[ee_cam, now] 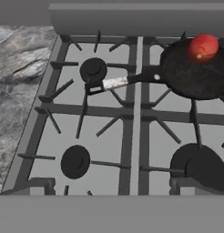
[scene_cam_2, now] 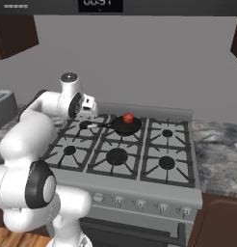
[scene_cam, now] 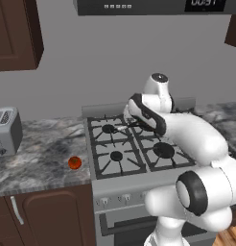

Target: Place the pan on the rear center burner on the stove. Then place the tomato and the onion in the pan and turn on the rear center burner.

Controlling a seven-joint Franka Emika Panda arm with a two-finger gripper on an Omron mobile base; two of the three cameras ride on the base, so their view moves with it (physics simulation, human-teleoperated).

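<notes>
A black pan (scene_cam_2: 127, 126) with a pale-tipped handle held a pinkish-red onion (scene_cam_2: 128, 117) on the steel-grey stove (scene_cam_2: 154, 193). An orange-red tomato (scene_cam: 74, 163) lay on the grey marbled counter (scene_cam: 38, 153). Cabinets (scene_cam: 48, 218) were dark brown.

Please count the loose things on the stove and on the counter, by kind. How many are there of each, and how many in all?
Pan: 1
Onion: 1
Tomato: 1
Toaster: 1
Total: 4
</notes>
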